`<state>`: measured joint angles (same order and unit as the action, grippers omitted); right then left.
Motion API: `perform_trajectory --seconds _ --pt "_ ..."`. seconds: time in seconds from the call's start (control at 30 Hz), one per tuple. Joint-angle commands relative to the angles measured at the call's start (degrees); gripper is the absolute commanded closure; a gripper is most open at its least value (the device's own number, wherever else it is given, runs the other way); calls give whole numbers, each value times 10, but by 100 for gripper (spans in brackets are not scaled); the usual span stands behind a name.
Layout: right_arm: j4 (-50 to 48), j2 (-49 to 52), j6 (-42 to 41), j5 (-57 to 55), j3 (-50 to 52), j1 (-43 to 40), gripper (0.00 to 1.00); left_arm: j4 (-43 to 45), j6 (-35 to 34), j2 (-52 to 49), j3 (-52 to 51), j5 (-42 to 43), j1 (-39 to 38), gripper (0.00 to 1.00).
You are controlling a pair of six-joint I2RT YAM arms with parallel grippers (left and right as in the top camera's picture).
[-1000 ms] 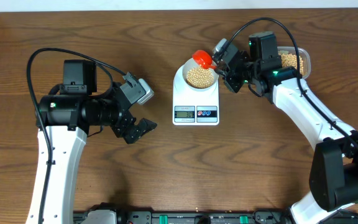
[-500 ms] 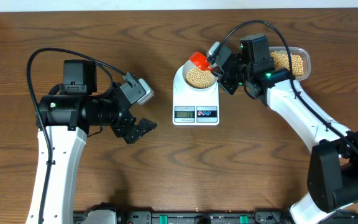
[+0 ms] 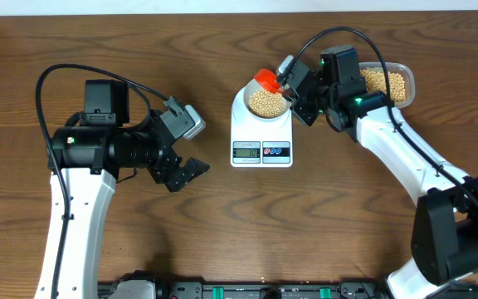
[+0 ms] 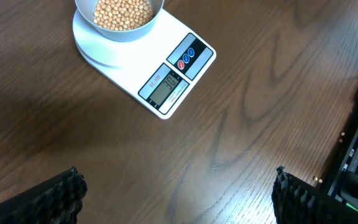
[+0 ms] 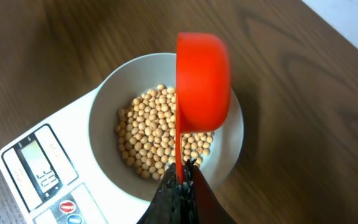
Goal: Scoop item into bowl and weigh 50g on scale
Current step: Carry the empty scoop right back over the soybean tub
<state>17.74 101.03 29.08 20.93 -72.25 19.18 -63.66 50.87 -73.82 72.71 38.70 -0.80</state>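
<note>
The pale bowl (image 3: 268,101) sits on the white scale (image 3: 261,133) and holds many tan beans (image 5: 160,134). My right gripper (image 5: 182,180) is shut on the handle of the red scoop (image 5: 202,84), which is tipped on its side over the bowl's far rim; it also shows in the overhead view (image 3: 268,79). My left gripper (image 3: 185,174) is open and empty, high over the wood left of the scale. In the left wrist view the bowl (image 4: 120,15) and scale (image 4: 166,68) lie at the top, with the fingers (image 4: 61,193) at the bottom corners.
A clear plastic tub (image 3: 388,81) with more beans stands at the back right, behind my right arm. The scale's display (image 3: 246,150) and blue and red buttons (image 3: 275,150) face the front. A black rail (image 3: 256,291) runs along the front edge.
My right gripper has shifted slightly left with the red scoop, bringing it further over the bowl's back rim. The tub is more exposed. The left arm has not moved.
</note>
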Motion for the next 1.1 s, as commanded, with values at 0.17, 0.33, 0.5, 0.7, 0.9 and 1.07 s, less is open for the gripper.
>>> perform_trajectory --seconds 0.17,0.33,0.5,0.7,0.9,1.07 --pt "11 -103 -57 0 0 -46 99 -2 -1 1 9 7 2 2" --pt "14 -143 -117 0 0 -105 99 -2 -1 1 9 7 2 2" --pt "33 -153 -185 0 0 -172 99 -2 -1 1 9 7 2 2" --pt "88 -152 -194 0 0 -221 99 -2 -1 1 9 7 2 2" --pt "122 -152 -194 0 0 -244 99 -2 -1 1 9 7 2 2" --pt "128 -152 -191 -14 0 -264 99 -2 -1 1 9 7 2 2"
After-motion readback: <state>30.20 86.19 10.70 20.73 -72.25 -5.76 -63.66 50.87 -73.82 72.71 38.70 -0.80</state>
